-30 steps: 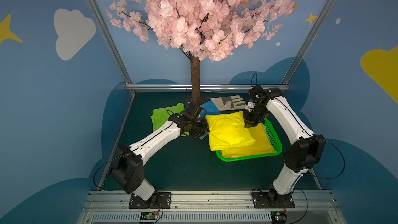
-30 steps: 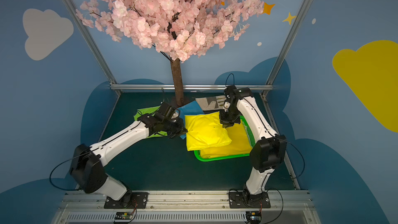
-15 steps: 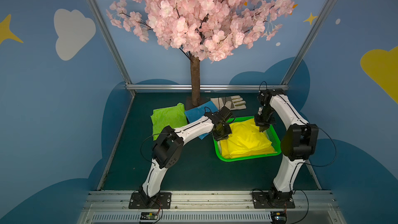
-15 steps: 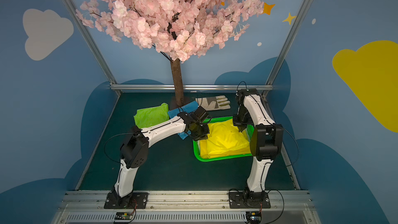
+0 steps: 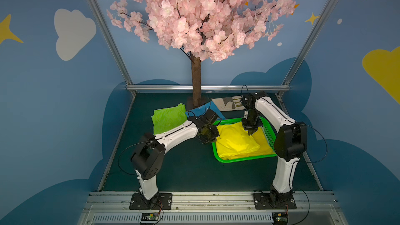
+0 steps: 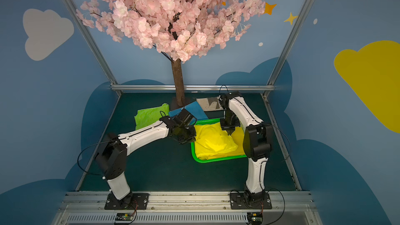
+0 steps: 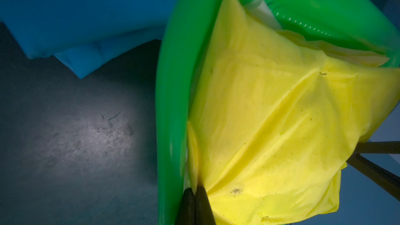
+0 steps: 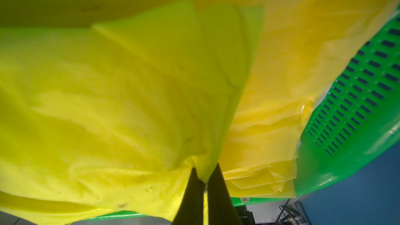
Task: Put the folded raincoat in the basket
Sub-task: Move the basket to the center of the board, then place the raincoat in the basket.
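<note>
1. Yellow plastic: the folded raincoat lies within the outline of the green basket in both top views. It covers most of the basket and lies over a deeper-yellow folded sheet.
2. My left gripper has its jaws pressed together on the raincoat's edge, just inside the basket rim on the side facing the blue folded raincoat.
3. My right gripper pinches the opposite edge between closed jaws, beside the perforated wall.
4. Outside the basket, on the dark mat, lie a lime-green folded raincoat and a grey glove, the glove near the tree trunk.
</note>
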Controlling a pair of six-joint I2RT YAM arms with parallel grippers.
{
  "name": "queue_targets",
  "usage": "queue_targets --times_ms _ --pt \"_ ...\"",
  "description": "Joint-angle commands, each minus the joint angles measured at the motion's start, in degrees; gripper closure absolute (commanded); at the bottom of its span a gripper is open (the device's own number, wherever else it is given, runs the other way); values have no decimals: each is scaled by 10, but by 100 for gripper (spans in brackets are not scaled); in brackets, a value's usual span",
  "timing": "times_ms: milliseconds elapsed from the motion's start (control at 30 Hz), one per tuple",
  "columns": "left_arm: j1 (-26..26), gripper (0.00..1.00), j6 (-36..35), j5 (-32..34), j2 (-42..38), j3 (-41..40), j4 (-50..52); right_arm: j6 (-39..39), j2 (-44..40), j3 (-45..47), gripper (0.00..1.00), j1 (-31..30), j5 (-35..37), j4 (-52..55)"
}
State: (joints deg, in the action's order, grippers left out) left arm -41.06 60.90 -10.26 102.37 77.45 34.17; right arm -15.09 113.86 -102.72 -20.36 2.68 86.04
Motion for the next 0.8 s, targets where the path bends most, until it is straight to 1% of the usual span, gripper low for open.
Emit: queue_targets --times_ms 0,133,267,333,433,533,600,767 --pt "27 98 -17 8 -16 -46 40 -18 8 2 100 -14 15 -1" --pt "50 98 -38 8 -53 -84 57 -26 10 1 100 -49 -1 -8" --pt "83 98 -65 11 -115 -132 88 -34 8 -4 100 -85 -18 -10" --pt "98 98 -74 17 -150 -153 98 -35 1 -5 100 -95 -22 -11" --pt "102 98 -85 19 -181 -160 109 -36 -15 0 100 -96 -23 -12" --pt "100 98 -79 3 -181 -150 96 -28 -28 5 100 -80 -22 -18" --pt "95 98 -74 -9 -165 -135 88 -20 -28 4 100 -61 -31 -18" --pt "55 98 -67 0 -108 -85 85 -1 -24 15 100 -21 -42 -25"
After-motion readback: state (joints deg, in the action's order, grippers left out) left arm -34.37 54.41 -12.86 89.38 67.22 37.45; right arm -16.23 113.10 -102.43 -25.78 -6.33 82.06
